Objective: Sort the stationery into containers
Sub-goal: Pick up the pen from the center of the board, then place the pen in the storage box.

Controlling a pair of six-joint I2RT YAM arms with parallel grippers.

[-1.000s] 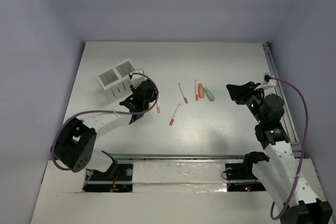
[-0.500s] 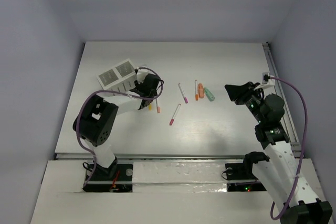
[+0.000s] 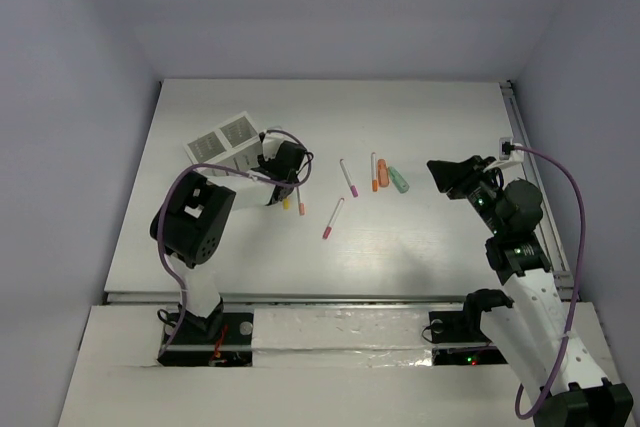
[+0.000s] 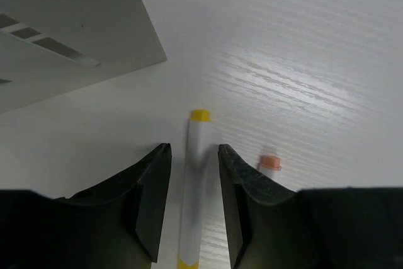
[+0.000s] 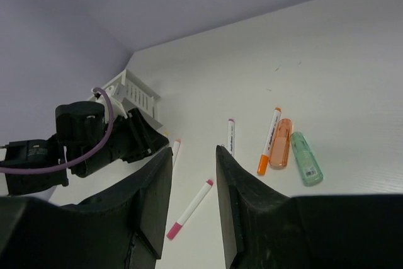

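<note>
The white box [image 4: 75, 29] stands just ahead and to the left of the left gripper [image 4: 194, 148], its slotted wall close to the fingertips. This gripper is low over the table [image 3: 430, 117], its jaws partly open and straddling a white pen with yellow ends [image 4: 194, 181] that lies flat between them. A sliver of table shows on the pen's left, and another on its right. Just outside the right finger lies a second pen with a peach end [image 4: 271, 162].

Further right, well apart from that hand, a pink-tipped pen [image 5: 189, 209] lies below and ahead of the right gripper [image 5: 193, 152]. Beyond it are a magenta-tipped pen [image 5: 230, 135], an orange-tipped pen [image 5: 269, 133], a stubby orange marker [image 5: 281, 143] touching it, and a green marker [image 5: 306, 159] just beside that. The right gripper hovers above the table, jaws apart and holding nothing.
</note>
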